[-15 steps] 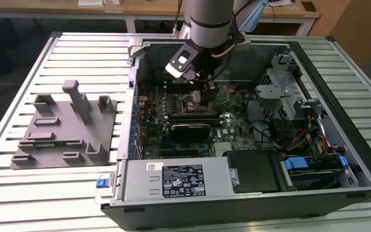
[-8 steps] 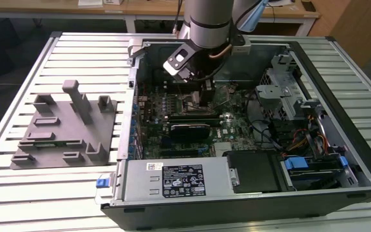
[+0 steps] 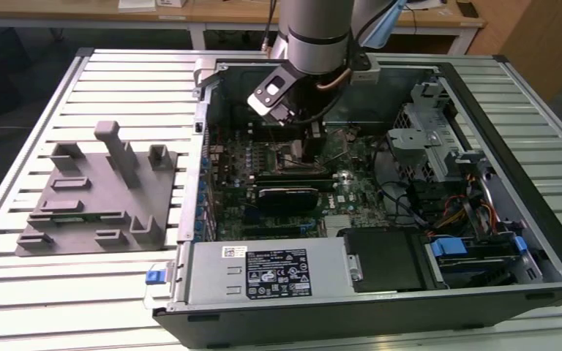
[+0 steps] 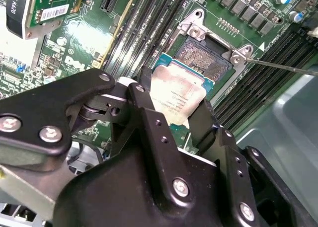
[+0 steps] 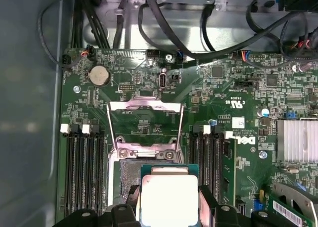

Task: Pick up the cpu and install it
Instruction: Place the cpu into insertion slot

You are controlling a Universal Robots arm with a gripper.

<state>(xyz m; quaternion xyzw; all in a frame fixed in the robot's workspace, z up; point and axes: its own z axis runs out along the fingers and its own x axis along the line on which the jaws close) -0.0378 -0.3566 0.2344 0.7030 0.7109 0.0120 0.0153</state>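
**Grip:** gripper (image 4: 171, 102) is clamped on the cpu (image 4: 175, 93). Black fingers (image 4: 145, 108) press two opposite edges, and the metal lid faces the cams in both wrist views.

**Key relation:** cpu hangs directly over the motherboard (image 5: 223, 88), partly overlapping the open socket (image 4: 206, 58). It is offset toward the gripper side, so part of the contact field shows past its far edge. Load plate (image 5: 145, 122) is swung open and the wire lever (image 4: 280, 67) is released.
- Judged not seated; cannot tell whether it touches the socket.
- Chip is square, so there is no long axis.
- In the first wrist view its edges run approx. parallel w/ the socket frame.

**Exterior view:** arm (image 3: 310, 44) reaches down into the open PC case (image 3: 359, 325). Grey fixture (image 3: 96, 197) sits well apart, on the exterior view's left.

**Markings:**
- Faint print on the cpu lid.
- White sticker (image 5: 238, 122) on the board.
- Barcode label (image 4: 52, 13) on an add-in card.
- Large label (image 3: 279, 274) on the power supply.
- None transcribed.
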